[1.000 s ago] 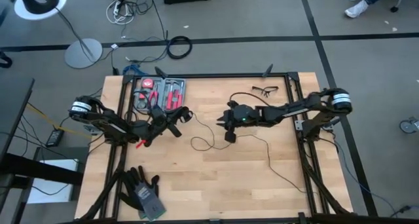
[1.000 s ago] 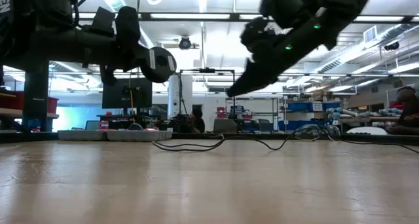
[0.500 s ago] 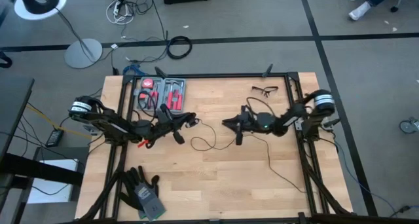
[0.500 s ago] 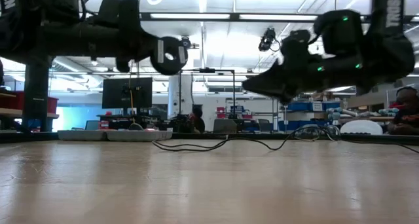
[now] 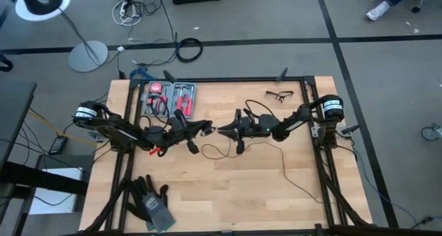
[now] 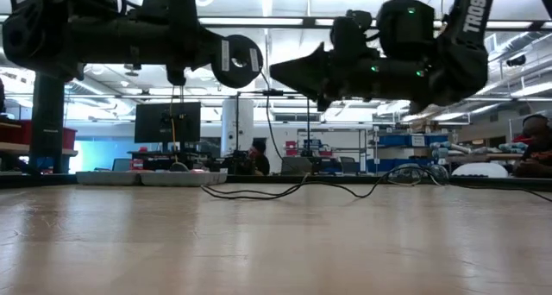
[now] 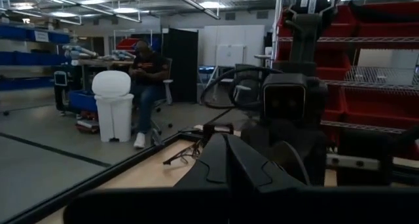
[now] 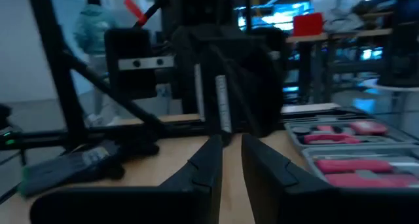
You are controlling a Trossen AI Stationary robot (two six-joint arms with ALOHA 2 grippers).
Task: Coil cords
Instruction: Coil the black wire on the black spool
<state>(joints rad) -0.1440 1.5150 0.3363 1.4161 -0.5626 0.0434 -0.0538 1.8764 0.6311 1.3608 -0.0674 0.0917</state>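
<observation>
From above, your left tool (image 5: 205, 129) and your right tool (image 5: 221, 131) met tip to tip near the middle of the worktop (image 5: 228, 201), just in front of the tool case (image 5: 169, 98). The thin black cord (image 5: 290, 172) lay loose on the wood below the two tools. It made a small loop under them, then trailed off toward the right front corner. A pair of glasses (image 5: 280, 94) sat near the back edge and gloves (image 5: 152, 198) lay at the left front. From worktop height, the left tool (image 6: 220, 53) hung well above the surface, clamped shut with the cord's round puck (image 6: 237, 60) carried at its tip. The right tool (image 6: 280, 71) pointed at the puck from just beside it. The slack cord (image 6: 259, 191) rested on the worktop far behind. In your left wrist view, the fingers (image 7: 226, 158) were pressed together, with the other arm facing them. In your right wrist view, the fingers (image 8: 209, 162) stood a narrow gap apart. I could not tell whether anything sat between them.
</observation>
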